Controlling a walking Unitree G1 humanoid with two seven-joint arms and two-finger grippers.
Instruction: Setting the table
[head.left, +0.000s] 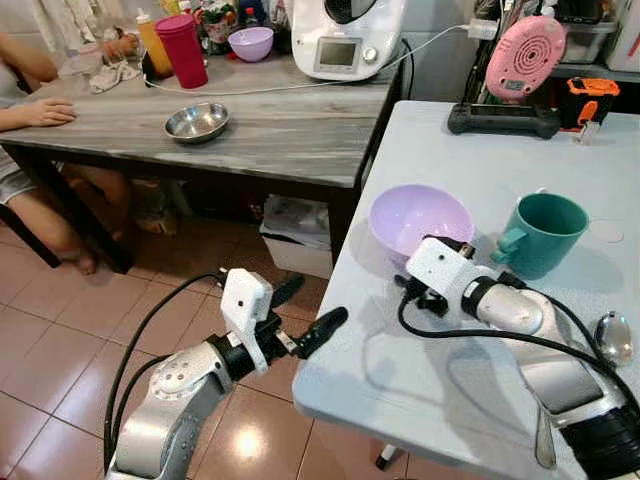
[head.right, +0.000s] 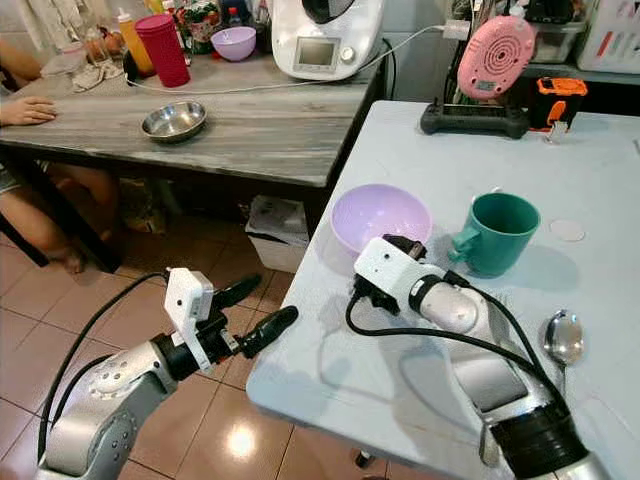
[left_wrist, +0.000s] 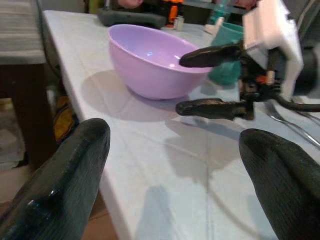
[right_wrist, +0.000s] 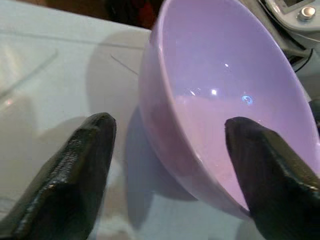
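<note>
A lilac bowl stands near the left edge of the pale table, with a green mug to its right. A spoon lies further right on the table. My right gripper is open at the bowl's near rim, with one finger outside the wall and the other over the bowl's inside. My left gripper is open and holds nothing. It hovers over the floor just off the table's left edge, pointing at the bowl.
A wooden table at the back left carries a steel bowl, a red tumbler and a white kitchen machine. A person's hand rests on it at the far left. A box sits under that table.
</note>
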